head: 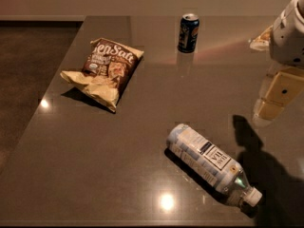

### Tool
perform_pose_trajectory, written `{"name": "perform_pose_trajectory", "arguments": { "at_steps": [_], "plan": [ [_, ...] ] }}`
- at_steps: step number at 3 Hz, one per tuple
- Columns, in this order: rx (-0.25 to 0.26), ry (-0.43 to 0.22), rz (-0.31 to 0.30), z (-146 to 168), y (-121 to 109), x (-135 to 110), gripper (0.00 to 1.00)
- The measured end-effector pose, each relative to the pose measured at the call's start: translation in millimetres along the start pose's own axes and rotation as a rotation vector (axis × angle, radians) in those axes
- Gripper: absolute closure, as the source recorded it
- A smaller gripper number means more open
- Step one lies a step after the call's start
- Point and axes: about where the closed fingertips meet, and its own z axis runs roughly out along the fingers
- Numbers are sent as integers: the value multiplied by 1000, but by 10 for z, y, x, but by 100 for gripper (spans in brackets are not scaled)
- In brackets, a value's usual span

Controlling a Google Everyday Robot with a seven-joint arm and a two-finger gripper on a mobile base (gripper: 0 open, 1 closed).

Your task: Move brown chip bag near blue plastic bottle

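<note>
The blue plastic bottle [209,163] lay on its side nearest me on the worktop [95,175]. The gripper [275,96] hung at the right, seemingly awaiting its reach; whether open or closed, I couldn't tell. Farther left, well apart, the brown chip bag [107,70] lay flat, not yet fetched, with a blue can [188,32] standing beyond.

Only the last part of the arm [290,30] shows, coming in at the upper right corner of the frame and cut off by the right edge. It ends in a rounded white wrist housing [287,46] with a few small dark spots near its lower rim. Below that hangs the gripper [273,101], built of cream-tan blocky parts, the upper block marked with one small dark dot. The gripper points downward and slightly leftward, reaching mid-height near the right edge, and hangs free, touching nothing.
</note>
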Motion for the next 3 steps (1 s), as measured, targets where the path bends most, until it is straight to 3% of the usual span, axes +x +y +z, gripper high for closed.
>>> {"name": "perform_pose_trajectory", "arguments": {
  "at_steps": [1,2,3],
  "plan": [
    [0,0,0,0,0,-1,0],
    [-24,-82,-31,-12,-11,-201,0],
    [-43,-216,-12,17,-48,-576,0]
  ]
}}
